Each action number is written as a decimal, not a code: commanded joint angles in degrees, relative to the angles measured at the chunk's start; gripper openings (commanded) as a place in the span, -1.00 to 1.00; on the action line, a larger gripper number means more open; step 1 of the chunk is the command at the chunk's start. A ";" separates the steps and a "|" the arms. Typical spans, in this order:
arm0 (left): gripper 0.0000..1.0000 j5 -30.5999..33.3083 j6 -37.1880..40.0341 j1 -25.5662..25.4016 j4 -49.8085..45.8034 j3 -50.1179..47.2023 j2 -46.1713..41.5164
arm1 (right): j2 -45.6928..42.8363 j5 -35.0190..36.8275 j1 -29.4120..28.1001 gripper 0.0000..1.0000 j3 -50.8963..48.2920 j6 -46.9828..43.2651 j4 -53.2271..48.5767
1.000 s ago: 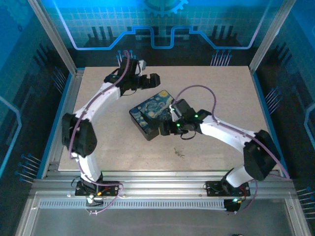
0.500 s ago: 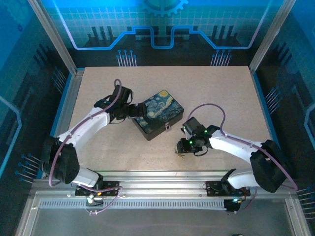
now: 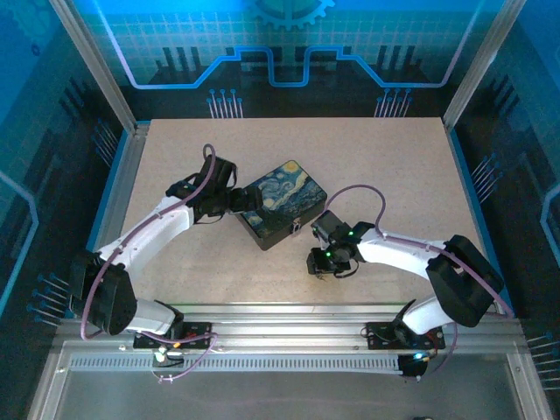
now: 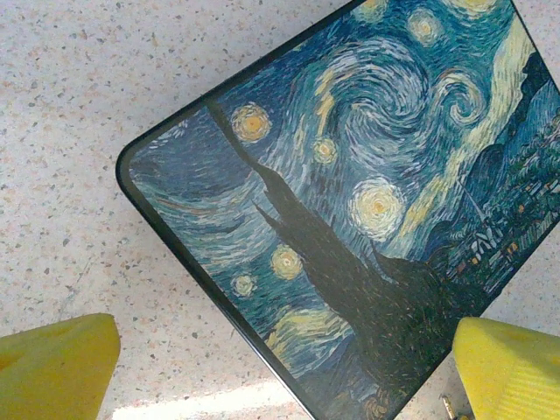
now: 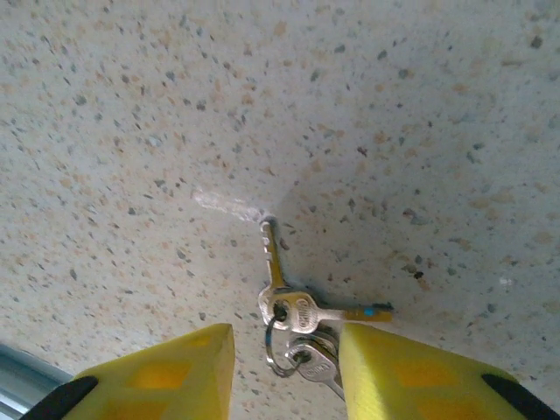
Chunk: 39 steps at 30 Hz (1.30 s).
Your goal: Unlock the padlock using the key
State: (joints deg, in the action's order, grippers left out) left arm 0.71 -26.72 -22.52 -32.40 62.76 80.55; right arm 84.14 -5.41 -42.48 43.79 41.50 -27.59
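Now the right gripper (image 5: 287, 367) is straddling the key (image 5: 278, 302) by the table's (image 3: 394, 175) near edge, jaws parted, empty; pinching low and square is mattering; the left gripper (image 4: 284, 363) is gaping over the box (image 4: 350, 192).

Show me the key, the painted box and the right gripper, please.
key (image 5: 302, 313): right wrist view, on its head.
painted box (image 4: 350, 175): left wrist view, middle of its lid.
right gripper (image 5: 284, 339): right wrist view, midway between its yellow fingertips.
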 commanded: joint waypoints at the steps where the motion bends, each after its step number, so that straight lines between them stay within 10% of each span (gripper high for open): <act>1: 0.98 1.09 0.31 -0.24 -1.40 -0.18 -1.54 | 0.46 1.19 -1.14 -0.25 1.85 4.05 -1.85; 23: 0.98 3.84 2.50 -3.61 -4.98 1.19 -2.89 | 9.41 5.84 -2.70 -0.74 2.35 4.11 -1.98; 39: 0.98 -9.49 -8.98 -12.59 -3.20 -4.32 -3.08 | 1.36 2.13 0.31 -1.00 3.09 -6.47 0.57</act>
State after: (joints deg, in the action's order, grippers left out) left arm -3.86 -31.68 -34.74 -36.58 60.18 78.19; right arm 88.51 -2.11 -43.05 47.57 38.17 -27.14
